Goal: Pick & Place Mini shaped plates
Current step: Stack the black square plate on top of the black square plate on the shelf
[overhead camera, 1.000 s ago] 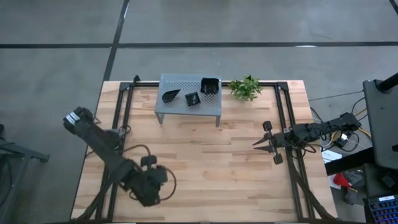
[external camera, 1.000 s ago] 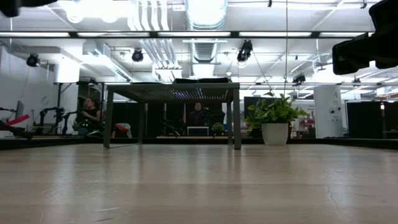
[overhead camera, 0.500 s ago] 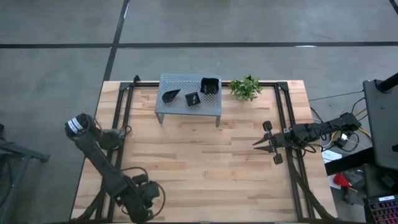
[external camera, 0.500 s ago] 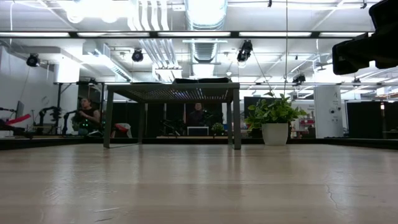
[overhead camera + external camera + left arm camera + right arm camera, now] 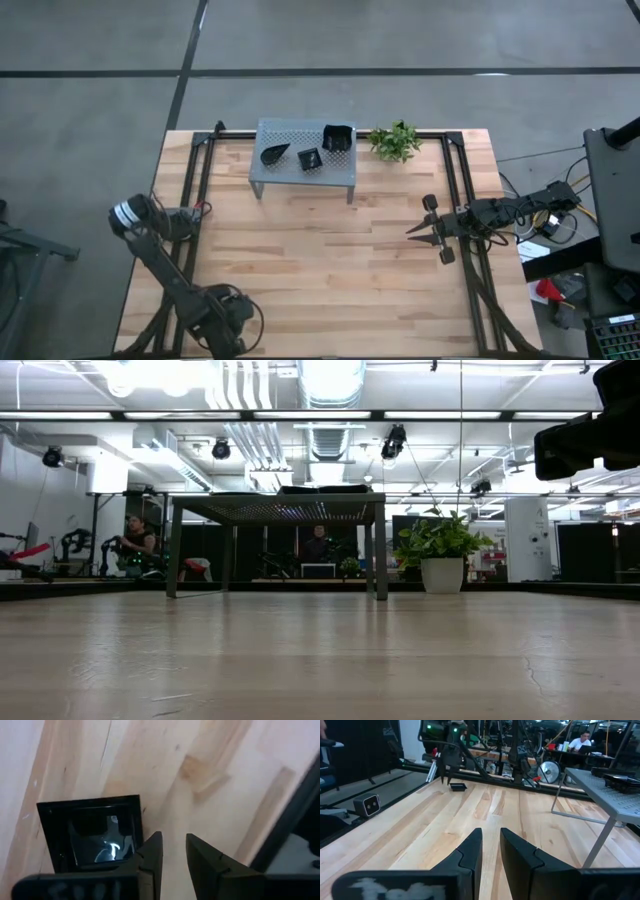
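Observation:
A square glossy black mini plate point(image 5: 92, 835) lies flat on the wood at the table's near left; it also shows far off as a small dark dish point(image 5: 458, 786). My left gripper point(image 5: 174, 840) points down just beside that plate's edge, open, over bare wood; in the high view the arm point(image 5: 225, 335) covers the plate. Three more black plates rest on the grey perforated shelf point(image 5: 290, 130): a leaf shape point(image 5: 274, 153), a small square point(image 5: 309, 159) and a larger square point(image 5: 338, 138). My right gripper point(image 5: 412, 229) waits level at the table's right, slightly open and empty.
A small green plant point(image 5: 394, 141) stands to the right of the shelf at the far edge. Black frame rails point(image 5: 190, 200) run along the table's left and right sides. The middle of the tabletop point(image 5: 330, 260) is bare wood. A person point(image 5: 135, 545) sits in the room behind.
My left gripper has gone toward the table's near edge and a little to the left, has sunk toward the tabletop, and has tipped to point more steeply down. The plates on the shelf have stayed in place.

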`<action>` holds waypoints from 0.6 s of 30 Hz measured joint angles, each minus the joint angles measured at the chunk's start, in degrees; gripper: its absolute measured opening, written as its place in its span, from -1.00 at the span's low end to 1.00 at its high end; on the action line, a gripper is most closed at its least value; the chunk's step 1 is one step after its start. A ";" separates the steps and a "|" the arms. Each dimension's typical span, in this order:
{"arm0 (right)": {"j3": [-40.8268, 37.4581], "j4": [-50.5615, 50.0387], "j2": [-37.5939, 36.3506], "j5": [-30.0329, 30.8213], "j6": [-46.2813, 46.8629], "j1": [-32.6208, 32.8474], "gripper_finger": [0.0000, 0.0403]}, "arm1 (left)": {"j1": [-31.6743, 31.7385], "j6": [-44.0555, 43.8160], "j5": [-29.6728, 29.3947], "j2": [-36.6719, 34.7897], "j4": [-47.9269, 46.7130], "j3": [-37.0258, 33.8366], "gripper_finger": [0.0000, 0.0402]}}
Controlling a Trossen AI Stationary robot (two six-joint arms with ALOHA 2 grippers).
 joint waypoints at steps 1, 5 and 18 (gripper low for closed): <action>0.00 0.02 -0.01 0.00 0.01 0.00 -0.69 | -0.04 0.01 0.19 0.32 0.04 -0.21 -0.61; 0.01 0.00 0.00 -0.01 0.00 0.02 -0.69 | -0.02 0.02 0.95 1.24 -0.75 -0.53 -0.61; -0.01 0.01 -0.01 -0.01 0.00 0.02 -0.69 | 0.00 -0.46 2.84 -0.69 -5.18 0.55 -0.61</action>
